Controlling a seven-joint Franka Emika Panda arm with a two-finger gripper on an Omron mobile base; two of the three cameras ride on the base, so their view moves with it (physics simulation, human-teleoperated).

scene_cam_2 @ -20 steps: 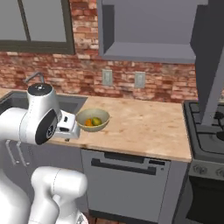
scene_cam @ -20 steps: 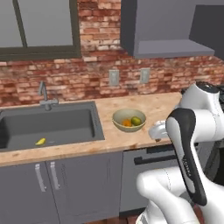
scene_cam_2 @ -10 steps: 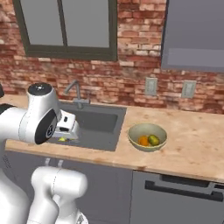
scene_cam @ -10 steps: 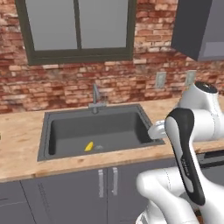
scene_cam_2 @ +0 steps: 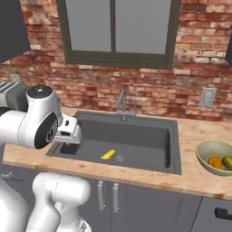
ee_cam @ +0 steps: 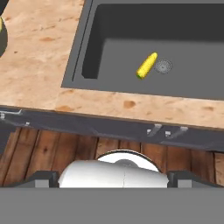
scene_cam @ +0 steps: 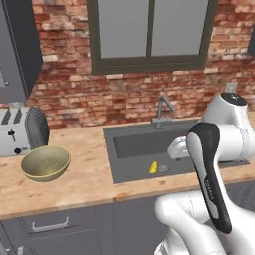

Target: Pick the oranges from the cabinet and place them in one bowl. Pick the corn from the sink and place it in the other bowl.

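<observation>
Base now sinkward; corn (ee_cam: 147, 65) beyond tool (ee_cam: 112, 177).

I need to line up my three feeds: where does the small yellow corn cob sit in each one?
Left base view: small yellow corn cob at lower centre, on the floor of the dark grey sink.
Right base view: left of centre, on the sink floor.
Hand view: upper right of centre.
Shared landmark: the round drain, right beside the cob.
</observation>
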